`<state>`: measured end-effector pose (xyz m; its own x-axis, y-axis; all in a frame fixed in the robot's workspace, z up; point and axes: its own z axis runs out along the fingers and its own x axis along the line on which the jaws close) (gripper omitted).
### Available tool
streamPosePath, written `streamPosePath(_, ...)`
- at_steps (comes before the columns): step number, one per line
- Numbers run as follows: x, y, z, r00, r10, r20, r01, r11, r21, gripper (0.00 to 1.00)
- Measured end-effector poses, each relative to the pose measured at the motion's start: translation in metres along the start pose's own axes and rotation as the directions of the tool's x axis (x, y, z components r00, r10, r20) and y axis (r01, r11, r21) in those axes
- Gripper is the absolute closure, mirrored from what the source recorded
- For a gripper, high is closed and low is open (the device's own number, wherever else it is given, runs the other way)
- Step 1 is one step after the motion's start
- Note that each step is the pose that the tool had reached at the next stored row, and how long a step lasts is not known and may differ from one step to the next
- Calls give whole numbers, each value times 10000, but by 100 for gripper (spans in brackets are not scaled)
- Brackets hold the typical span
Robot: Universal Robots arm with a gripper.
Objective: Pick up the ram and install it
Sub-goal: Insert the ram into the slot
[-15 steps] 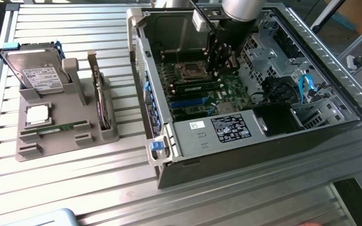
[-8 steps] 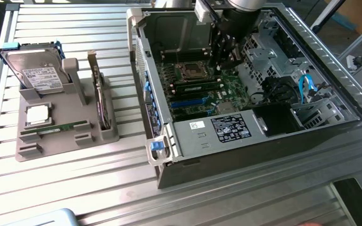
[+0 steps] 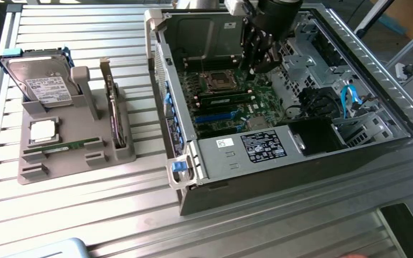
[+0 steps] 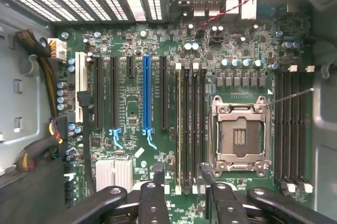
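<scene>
The ram (image 3: pixel 75 145), a thin green stick, lies flat in the grey holder (image 3: pixel 34 174) at the exterior view's left, far from my gripper. My gripper (image 3: pixel 260 65) hangs inside the open computer case (image 3: pixel 278 177), above the motherboard (image 3: pixel 264 99). In the wrist view my gripper (image 4: pixel 182 175) stands open with nothing between its fingers (image 4: pixel 158 174). Directly beneath the gap run the long memory slots (image 4: pixel 190 124), beside the bare CPU socket (image 4: pixel 241 132).
The holder also carries a silver hard drive (image 3: pixel 40 80), an upright expansion card (image 3: pixel 110 102) and a small square chip (image 3: pixel 43 130). Inside the case are a power supply (image 3: pixel 257 148), blue cables (image 3: pixel 348 99), a drive cage (image 3: pixel 199 32) and a blue slot (image 4: pixel 147 95).
</scene>
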<state>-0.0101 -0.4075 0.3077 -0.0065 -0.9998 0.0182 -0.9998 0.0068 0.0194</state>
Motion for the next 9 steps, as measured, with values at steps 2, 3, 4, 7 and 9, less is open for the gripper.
streamPosePath(2,1,1,-63,10000,0,0,0,10000,0,62)
streamPosePath(3,1,2,-114,10000,0,1,0,10000,1,62)
streamPosePath(4,2,3,-147,10000,0,1,0,10000,0,62)
streamPosePath(7,3,4,-229,10000,0,1,0,10000,1,62)
streamPosePath(9,3,5,-301,10000,0,1,0,10000,1,62)
